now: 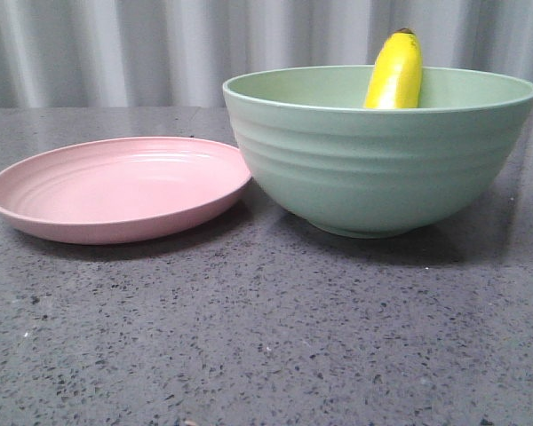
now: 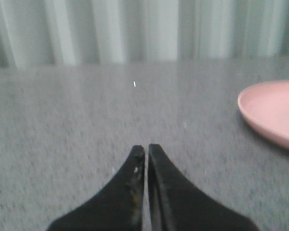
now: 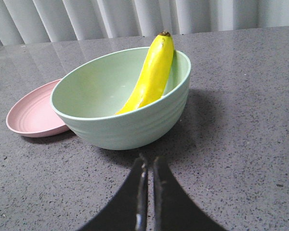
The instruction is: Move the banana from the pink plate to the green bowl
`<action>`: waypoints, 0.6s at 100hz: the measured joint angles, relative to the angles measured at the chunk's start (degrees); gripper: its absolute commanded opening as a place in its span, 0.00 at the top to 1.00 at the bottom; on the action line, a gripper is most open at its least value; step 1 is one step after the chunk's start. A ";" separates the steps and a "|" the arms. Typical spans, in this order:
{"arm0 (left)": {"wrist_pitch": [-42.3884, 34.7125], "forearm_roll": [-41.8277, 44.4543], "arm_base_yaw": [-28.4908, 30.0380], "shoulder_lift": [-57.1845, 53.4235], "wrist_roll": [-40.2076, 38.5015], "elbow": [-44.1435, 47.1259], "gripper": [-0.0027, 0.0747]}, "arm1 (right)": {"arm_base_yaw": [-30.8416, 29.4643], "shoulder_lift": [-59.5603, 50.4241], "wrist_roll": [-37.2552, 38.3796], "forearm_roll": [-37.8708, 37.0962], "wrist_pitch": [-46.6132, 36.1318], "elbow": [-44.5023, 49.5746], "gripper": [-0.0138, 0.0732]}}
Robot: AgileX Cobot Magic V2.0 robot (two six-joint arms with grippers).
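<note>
Nearest the lens: bare speckled grey desk (image 1: pixel 266 355), nothing on it up front.

Banana (image 1: pixel 394 73) sits inside the green bowl (image 1: pixel 382 169), leaning against the far wall, dark tip poking above the rim. Right wrist view confirms it: banana (image 3: pixel 151 74) slanted from the bowl (image 3: pixel 120 120) floor up to the rim.

Pink plate (image 1: pixel 115 188) holds nothing; its edge is just beside the bowl, possibly touching, I cannot tell.

Left end effector (image 2: pixel 146 151): fingers pressed together, gripping nothing, low over the desk, plate (image 2: pixel 272 110) off to one side. Right end effector (image 3: pixel 148 166): also narrowed to a slit, nothing held, apart from the bowl.

My read: transfer looks done. To finish well I'd keep both arms clear of the rim, since a nudge could tip the leaning banana out.
</note>
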 measured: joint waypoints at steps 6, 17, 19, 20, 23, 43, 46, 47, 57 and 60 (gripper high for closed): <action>3.35 0.00 -0.25 0.00 0.00 0.00 0.99 | 0.00 0.00 0.00 0.00 0.00 0.00 0.92; 4.74 0.00 -0.25 0.00 0.00 0.00 0.99 | 0.00 0.00 0.00 0.00 0.00 0.00 0.92; 4.86 0.00 -0.25 0.00 0.00 0.00 0.99 | 0.00 0.00 0.00 0.00 0.00 0.00 0.92; 4.86 0.00 -0.25 0.00 0.00 0.00 0.99 | 0.00 0.00 0.00 0.00 0.00 0.00 0.92; 4.86 0.00 -0.25 0.00 0.00 0.00 0.99 | 0.00 0.00 0.00 0.00 0.00 0.00 0.92; 5.05 0.00 -0.25 0.00 0.00 0.00 0.99 | 0.00 0.00 0.00 0.00 0.00 0.00 0.92; 5.05 0.00 -0.25 0.00 0.00 0.00 0.99 | 0.00 0.00 0.00 0.00 0.00 0.00 0.92; 5.05 0.00 -0.25 0.00 0.00 0.00 0.99 | 0.00 0.00 0.00 0.00 0.00 0.00 0.92; 5.05 0.00 -0.25 0.00 0.00 0.00 0.99 | 0.00 0.00 0.00 0.00 0.00 0.00 0.92; 5.05 0.00 -0.25 0.00 0.00 0.00 0.99 | 0.00 0.00 0.00 0.00 0.00 0.00 0.92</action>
